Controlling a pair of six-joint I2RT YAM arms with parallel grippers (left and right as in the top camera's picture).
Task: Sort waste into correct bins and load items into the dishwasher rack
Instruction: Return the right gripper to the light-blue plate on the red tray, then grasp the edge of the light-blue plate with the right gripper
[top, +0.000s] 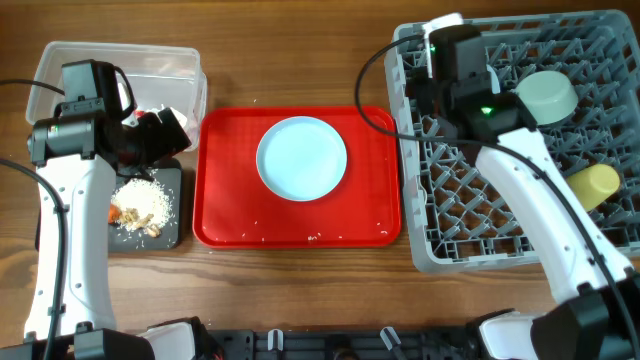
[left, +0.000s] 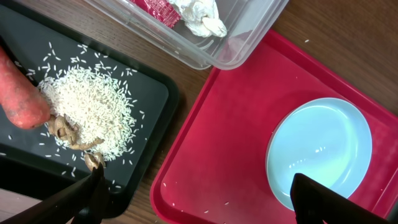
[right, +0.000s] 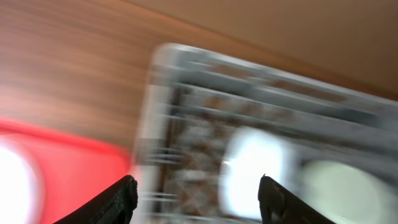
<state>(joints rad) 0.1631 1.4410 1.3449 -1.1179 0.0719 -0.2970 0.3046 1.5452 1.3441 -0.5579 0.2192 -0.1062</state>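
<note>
Hovering: left tool (left: 199, 199) wide, by black tray (left: 149, 93) | right tool (right: 196, 199) parted, empty, over rack (top: 460, 205) | plate (top: 301, 157) on red tray (top: 225, 180)

Light blue plate (left: 320, 149) lies flat just ahead of one left gripper (left: 200, 198) fingertip. White rice (left: 93, 109) and orange carrot (left: 22, 93) lie in the black tray (left: 149, 87) ahead of the other.
</note>
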